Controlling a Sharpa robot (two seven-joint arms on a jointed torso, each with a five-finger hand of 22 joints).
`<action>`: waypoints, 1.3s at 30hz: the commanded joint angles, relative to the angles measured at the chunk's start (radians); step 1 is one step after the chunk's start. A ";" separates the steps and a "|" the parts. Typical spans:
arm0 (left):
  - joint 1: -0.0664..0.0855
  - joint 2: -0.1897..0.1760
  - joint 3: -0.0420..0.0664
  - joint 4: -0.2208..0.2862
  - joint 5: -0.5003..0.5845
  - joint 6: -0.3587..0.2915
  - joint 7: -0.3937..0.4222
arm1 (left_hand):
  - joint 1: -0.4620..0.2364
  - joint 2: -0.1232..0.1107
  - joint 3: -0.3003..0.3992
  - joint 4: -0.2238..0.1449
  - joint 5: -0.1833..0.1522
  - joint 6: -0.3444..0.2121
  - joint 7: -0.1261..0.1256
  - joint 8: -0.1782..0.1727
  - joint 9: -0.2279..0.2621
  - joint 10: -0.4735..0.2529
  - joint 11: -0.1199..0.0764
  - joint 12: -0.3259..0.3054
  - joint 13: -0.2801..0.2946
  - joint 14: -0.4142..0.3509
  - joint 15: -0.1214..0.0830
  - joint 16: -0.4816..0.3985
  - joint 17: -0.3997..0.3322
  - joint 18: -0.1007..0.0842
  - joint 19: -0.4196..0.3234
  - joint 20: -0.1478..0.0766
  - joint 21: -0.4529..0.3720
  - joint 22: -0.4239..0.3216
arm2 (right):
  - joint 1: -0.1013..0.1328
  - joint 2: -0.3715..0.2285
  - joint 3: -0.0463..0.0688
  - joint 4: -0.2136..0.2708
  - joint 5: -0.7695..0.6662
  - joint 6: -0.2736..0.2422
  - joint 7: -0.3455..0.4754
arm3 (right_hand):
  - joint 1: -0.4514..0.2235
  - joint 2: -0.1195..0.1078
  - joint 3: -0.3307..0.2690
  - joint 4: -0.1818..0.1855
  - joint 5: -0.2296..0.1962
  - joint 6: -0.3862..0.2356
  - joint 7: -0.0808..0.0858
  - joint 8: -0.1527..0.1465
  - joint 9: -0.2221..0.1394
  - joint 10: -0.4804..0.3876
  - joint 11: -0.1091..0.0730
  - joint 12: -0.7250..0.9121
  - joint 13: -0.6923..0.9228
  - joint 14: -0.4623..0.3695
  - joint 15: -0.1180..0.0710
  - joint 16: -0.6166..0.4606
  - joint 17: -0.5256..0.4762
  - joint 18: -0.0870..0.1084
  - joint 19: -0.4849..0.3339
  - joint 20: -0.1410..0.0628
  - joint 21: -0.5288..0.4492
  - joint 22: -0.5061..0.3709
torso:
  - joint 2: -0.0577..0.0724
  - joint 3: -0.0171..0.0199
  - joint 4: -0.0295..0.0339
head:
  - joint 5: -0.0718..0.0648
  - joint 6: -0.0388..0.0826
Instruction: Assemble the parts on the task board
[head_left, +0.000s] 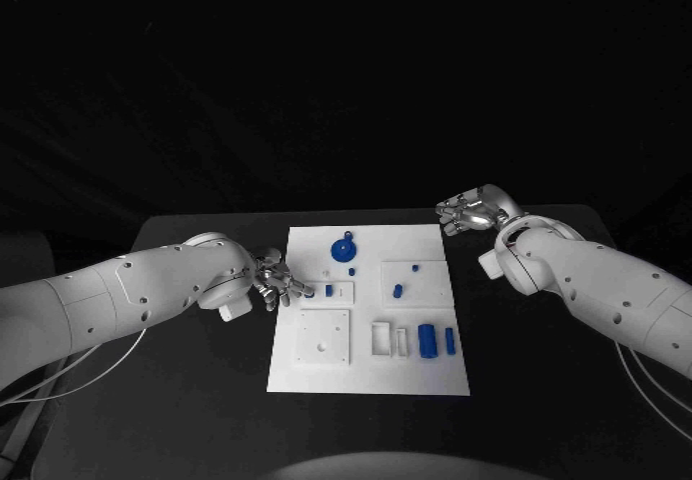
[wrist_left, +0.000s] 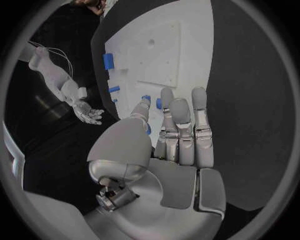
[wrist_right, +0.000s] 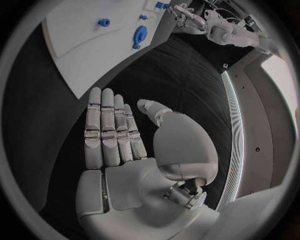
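The white task board (head_left: 368, 375) lies in the middle of the black table. A round blue part (head_left: 345, 249) sits near its far edge, small blue parts (head_left: 397, 291) stand mid-board, and two blue cylinders (head_left: 428, 340) lie at its right. My left hand (head_left: 277, 280) hovers at the board's left edge with its fingers (wrist_left: 180, 125) bent, holding nothing; a small blue part (wrist_left: 145, 98) lies just past its thumb tip. My right hand (head_left: 469, 212) is off the board's far right corner, over bare table, its fingers (wrist_right: 109, 125) straight and empty.
Black table (head_left: 188, 235) surrounds the board on all sides. The board (wrist_left: 169, 45) has a raised square block (head_left: 325, 335) and rectangular slots (head_left: 387, 338) near its front. Thin cables (head_left: 87, 370) trail beneath my left arm.
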 joint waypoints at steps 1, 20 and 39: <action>-0.002 0.005 0.000 -0.002 0.001 0.024 0.010 | -0.002 0.009 0.003 0.004 -0.005 0.008 -0.003 0.006 0.003 0.035 0.005 0.006 0.001 0.007 0.002 0.004 0.002 -0.006 0.008 0.002 -0.003 0.015 | -0.001 0.001 0.001 0.000 -0.002 0.007 0.004 | -0.008 0.002 0.000 0.002 0.005 -0.002 0.004 -0.003 0.000 -0.001 0.002 -0.002 -0.001 0.002 0.001 -0.007 -0.001 0.002 -0.006 0.000 0.003 -0.001 | 0.000 0.0008 0.0010 | 0.000 0.000; -0.012 0.028 -0.001 -0.027 0.006 0.038 0.017 | 0.006 0.029 0.001 -0.020 0.002 0.013 -0.003 0.007 0.012 0.034 0.004 0.006 0.000 0.007 0.001 0.004 0.003 -0.007 0.008 0.001 -0.003 0.016 | -0.001 0.004 0.001 0.000 -0.002 0.007 0.005 | -0.010 0.003 0.001 0.001 0.006 -0.002 0.005 -0.003 0.000 -0.002 0.002 -0.002 -0.002 0.002 0.001 -0.006 -0.002 0.002 -0.006 0.000 0.002 -0.001 | 0.000 0.0005 0.0003 | 0.000 0.000; -0.013 0.038 -0.001 -0.043 0.012 0.022 0.025 | 0.016 0.068 0.010 -0.047 0.004 0.017 -0.005 0.004 0.015 0.035 0.004 0.008 0.000 0.007 0.000 0.006 0.006 -0.008 0.008 0.000 0.000 0.017 | -0.001 0.005 0.001 -0.001 -0.002 0.009 0.004 | -0.010 0.003 0.001 0.001 0.006 -0.002 0.005 -0.003 0.000 -0.002 0.002 -0.002 -0.002 0.002 0.001 -0.006 -0.002 0.002 -0.006 0.000 0.002 -0.001 | 0.000 0.0002 0.0010 | -0.002 0.000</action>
